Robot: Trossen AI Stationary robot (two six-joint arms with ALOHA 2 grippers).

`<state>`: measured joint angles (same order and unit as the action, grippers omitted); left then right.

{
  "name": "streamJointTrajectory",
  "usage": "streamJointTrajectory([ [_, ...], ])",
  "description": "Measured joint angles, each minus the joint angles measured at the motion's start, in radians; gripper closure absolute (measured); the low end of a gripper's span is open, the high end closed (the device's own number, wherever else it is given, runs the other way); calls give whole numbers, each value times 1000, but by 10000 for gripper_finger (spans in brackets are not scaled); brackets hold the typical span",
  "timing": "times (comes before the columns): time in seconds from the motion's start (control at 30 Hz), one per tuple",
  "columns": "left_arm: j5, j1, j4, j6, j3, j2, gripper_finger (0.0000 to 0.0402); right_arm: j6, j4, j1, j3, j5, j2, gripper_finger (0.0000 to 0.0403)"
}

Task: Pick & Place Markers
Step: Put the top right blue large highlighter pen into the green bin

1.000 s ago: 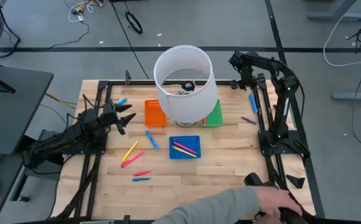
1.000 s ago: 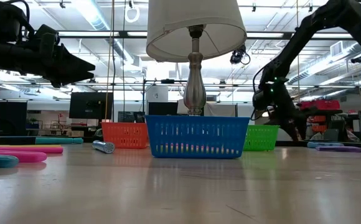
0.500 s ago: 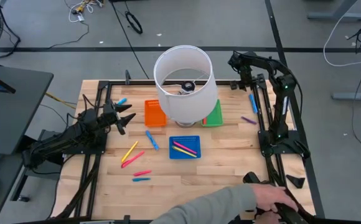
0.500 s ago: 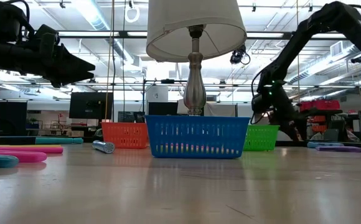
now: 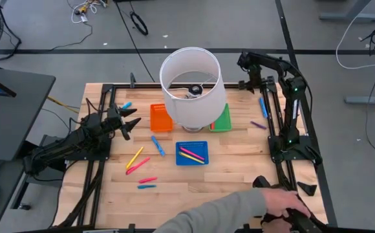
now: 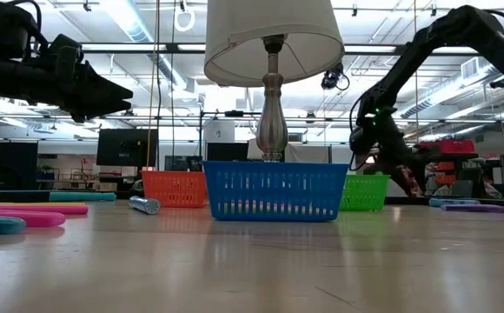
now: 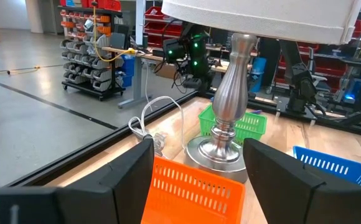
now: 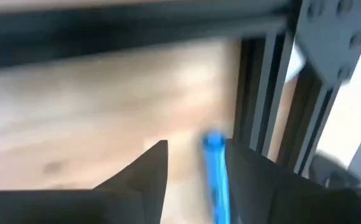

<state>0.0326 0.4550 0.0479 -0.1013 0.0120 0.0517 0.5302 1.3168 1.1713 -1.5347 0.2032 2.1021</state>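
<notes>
The blue marker (image 8: pixel 215 174) lies on the bench (image 5: pixel 239 162) at the far right edge, just beside the frame rail (image 5: pixel 269 107). It looks light, stiff and slick, so I would pinch its middle. My right gripper (image 8: pixel 196 171) hangs over it, parted and empty. My left gripper (image 7: pixel 199 165) waits spread near the orange tray (image 7: pixel 193 186).

- Lamp (image 5: pixel 192 87) stands at upper centre of the high view; its shade overhangs the orange tray (image 5: pixel 161 118) and green tray (image 5: pixel 221 119), blocking descent from above.
- Bare table (image 5: pixel 233 171) at lower right offers open passage.
- A person's sleeve (image 5: pixel 223 215) intrudes along the bottom edge.
</notes>
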Motion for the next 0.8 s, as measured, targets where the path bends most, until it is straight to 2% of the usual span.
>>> streamJointTrajectory([
  [0.17,0,0,0,0,0,0,149,31,125,1,10,-22,0,236],
  [0.8,0,0,0,0,0,0,149,30,105,13,10,-2,35,236],
])
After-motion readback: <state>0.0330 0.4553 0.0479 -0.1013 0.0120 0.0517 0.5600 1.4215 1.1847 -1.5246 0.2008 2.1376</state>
